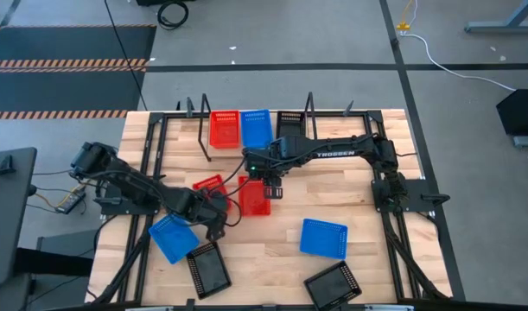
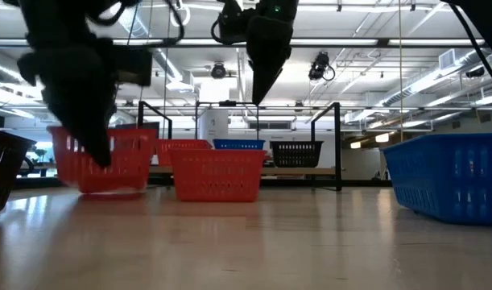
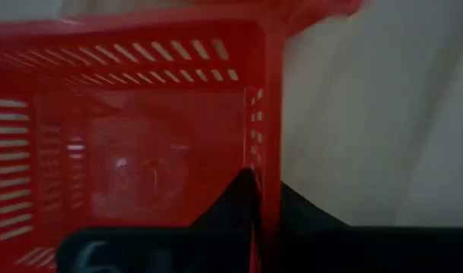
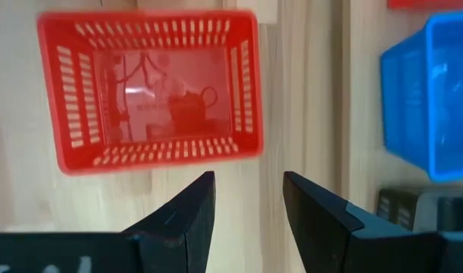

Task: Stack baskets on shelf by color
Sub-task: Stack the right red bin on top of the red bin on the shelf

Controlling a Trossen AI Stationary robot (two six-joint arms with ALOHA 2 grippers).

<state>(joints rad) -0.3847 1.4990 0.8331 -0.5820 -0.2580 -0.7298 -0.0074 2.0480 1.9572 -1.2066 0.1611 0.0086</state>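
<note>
In the middle of the table, the right gripper hangs above a loose red basket, fingers apart and empty; the basket lies just ahead of the fingertips, its long axis running across their gap; the left gripper is clamped on the wall of a second red basket close beside it; "TROSSEN" reads on the right arm; the shelf already carries red, blue and black baskets.

2 red baskets sit on the surface, one in the middle, another beside it behind a dark end effector. Black baskets stand nearest. Far back, the shelf carries red, blue and black baskets.
</note>
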